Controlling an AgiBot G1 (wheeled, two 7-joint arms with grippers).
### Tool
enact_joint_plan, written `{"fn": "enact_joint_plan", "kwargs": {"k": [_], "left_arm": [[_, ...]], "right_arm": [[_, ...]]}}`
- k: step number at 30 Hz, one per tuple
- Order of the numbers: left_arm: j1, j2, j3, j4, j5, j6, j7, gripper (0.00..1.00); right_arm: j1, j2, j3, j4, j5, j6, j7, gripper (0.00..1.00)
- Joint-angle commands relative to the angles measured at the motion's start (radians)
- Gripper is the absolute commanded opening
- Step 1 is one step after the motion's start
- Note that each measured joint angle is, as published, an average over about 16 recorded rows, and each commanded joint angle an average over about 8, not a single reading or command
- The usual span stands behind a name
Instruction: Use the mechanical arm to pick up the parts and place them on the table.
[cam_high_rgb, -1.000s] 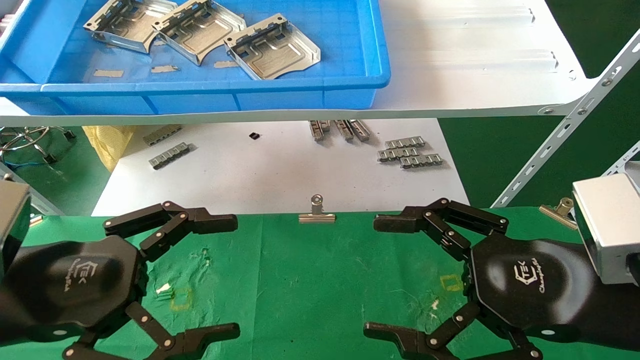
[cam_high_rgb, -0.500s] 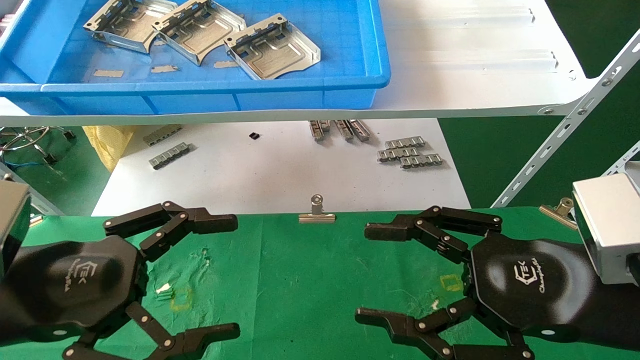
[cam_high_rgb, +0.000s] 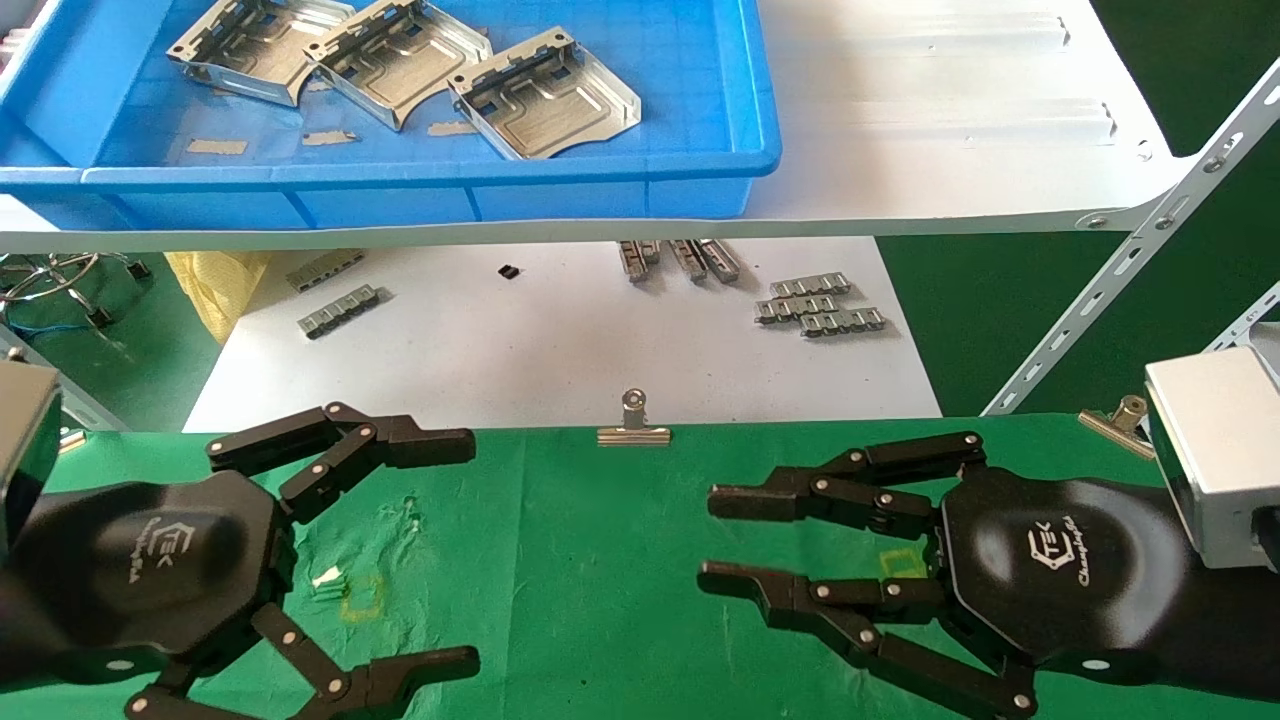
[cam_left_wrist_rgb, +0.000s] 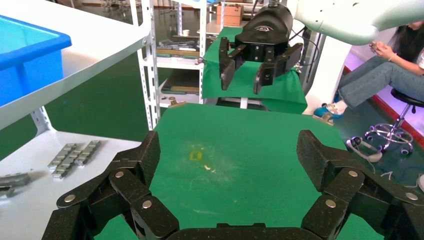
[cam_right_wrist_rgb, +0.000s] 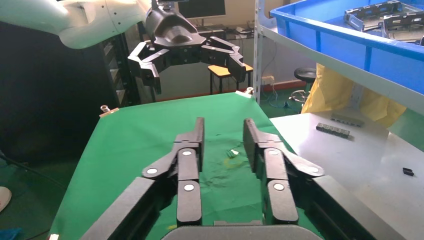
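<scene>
three shiny silver sheet-metal parts (cam_high_rgb: 545, 95) lay in the blue plastic bin (cam_high_rgb: 700, 150) beyond the green-clothed bench (cam_high_rgb: 600, 560)'s far edge, none placed. left black gripper (cam_high_rgb: 440, 545) fingers wide open, right black gripper (cam_high_rgb: 715, 540) fingers narrowed, both empty.

Bright, even overhead light; soft glare on the parts (cam_high_rgb: 545, 95) and glossy palms, all views sharp.

White metal shelving (cam_left_wrist_rgb: 150, 60), person seated on stool (cam_left_wrist_rgb: 400, 60), monitor (cam_right_wrist_rgb: 200, 7)
</scene>
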Motion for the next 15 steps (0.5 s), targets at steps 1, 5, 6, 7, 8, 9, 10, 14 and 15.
{"fn": "enact_joint_plan", "kwargs": {"k": [1,5,6,7,8,9,10,14,15], "left_arm": [[0.0,0.0,0.0,0.0,0.0,0.0,0.0,1.0],[0.0,0.0,0.0,0.0,0.0,0.0,0.0,1.0],[0.0,0.0,0.0,0.0,0.0,0.0,0.0,1.0],[0.0,0.0,0.0,0.0,0.0,0.0,0.0,1.0],[0.0,0.0,0.0,0.0,0.0,0.0,0.0,1.0],[0.0,0.0,0.0,0.0,0.0,0.0,0.0,1.0],[-0.001,0.0,0.0,0.0,0.0,0.0,0.0,1.0],[-0.026,0.004,0.0,0.012,0.016,-0.008,0.006,1.0],[-0.041,0.008,0.0,0.021,0.025,-0.012,0.009,1.0]], "right_arm": [[0.0,0.0,0.0,0.0,0.0,0.0,0.0,0.0],[0.0,0.0,0.0,0.0,0.0,0.0,0.0,0.0],[0.0,0.0,0.0,0.0,0.0,0.0,0.0,0.0],[0.0,0.0,0.0,0.0,0.0,0.0,0.0,0.0],[0.0,0.0,0.0,0.0,0.0,0.0,0.0,0.0],[0.0,0.0,0.0,0.0,0.0,0.0,0.0,0.0],[0.0,0.0,0.0,0.0,0.0,0.0,0.0,0.0],[0.0,0.0,0.0,0.0,0.0,0.0,0.0,0.0],[0.0,0.0,0.0,0.0,0.0,0.0,0.0,0.0]]}}
